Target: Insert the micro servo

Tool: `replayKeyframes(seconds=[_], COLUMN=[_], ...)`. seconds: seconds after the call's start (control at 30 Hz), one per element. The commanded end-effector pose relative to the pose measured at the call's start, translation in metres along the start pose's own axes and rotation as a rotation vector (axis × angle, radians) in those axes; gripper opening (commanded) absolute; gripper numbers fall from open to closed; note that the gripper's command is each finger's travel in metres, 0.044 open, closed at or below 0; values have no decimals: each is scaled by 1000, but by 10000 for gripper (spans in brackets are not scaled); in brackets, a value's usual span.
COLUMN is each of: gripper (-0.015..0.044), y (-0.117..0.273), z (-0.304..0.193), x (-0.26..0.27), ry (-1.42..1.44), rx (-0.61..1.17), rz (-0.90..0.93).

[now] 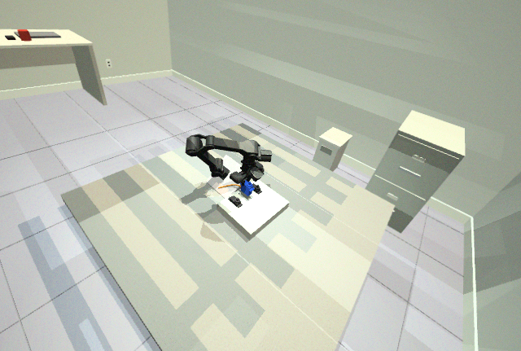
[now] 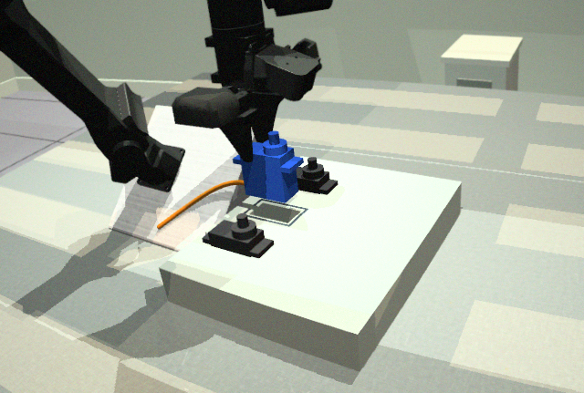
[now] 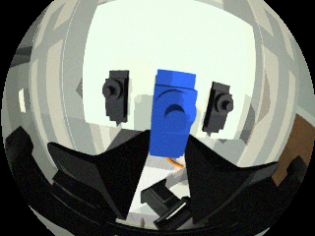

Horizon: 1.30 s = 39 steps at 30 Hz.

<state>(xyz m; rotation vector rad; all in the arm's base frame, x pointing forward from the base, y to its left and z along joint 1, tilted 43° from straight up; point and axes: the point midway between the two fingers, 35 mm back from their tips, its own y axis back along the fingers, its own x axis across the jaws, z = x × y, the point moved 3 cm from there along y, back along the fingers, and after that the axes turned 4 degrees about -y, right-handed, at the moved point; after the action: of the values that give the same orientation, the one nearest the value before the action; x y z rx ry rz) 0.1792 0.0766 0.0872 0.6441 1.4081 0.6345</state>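
Observation:
The blue micro servo is upright, its output shaft pointing up. My gripper points down and is shut on the servo's body. The servo is held above the white deck. In the exterior view the outlined pocket shows just below the servo's underside, with a visible gap. The orange cable runs from the servo toward the arm's base side, its free end off the surface. The servo hides the pocket in the wrist view.
Two black servos sit on the deck, one on each side of the pocket: a near one and a far one. A white sloped block stands behind the deck, beside the arm's base.

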Motion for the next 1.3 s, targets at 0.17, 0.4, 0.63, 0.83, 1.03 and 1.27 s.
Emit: replayKeyframes(seconds=[0.17,0.4,0.63,0.83,1.03,1.27], gripper=[0,0,0,0,0,0], y=[-11,-17,-17,-22,-28,-33], z=[0,0,0,0,0,0], x=[0,0,0,0,0,0], ry=[-3,-3,-3,-3,-3,-3], rx=[-1,-1,-1,-1,-2,-2], rz=[3,3,3,3,3,3])
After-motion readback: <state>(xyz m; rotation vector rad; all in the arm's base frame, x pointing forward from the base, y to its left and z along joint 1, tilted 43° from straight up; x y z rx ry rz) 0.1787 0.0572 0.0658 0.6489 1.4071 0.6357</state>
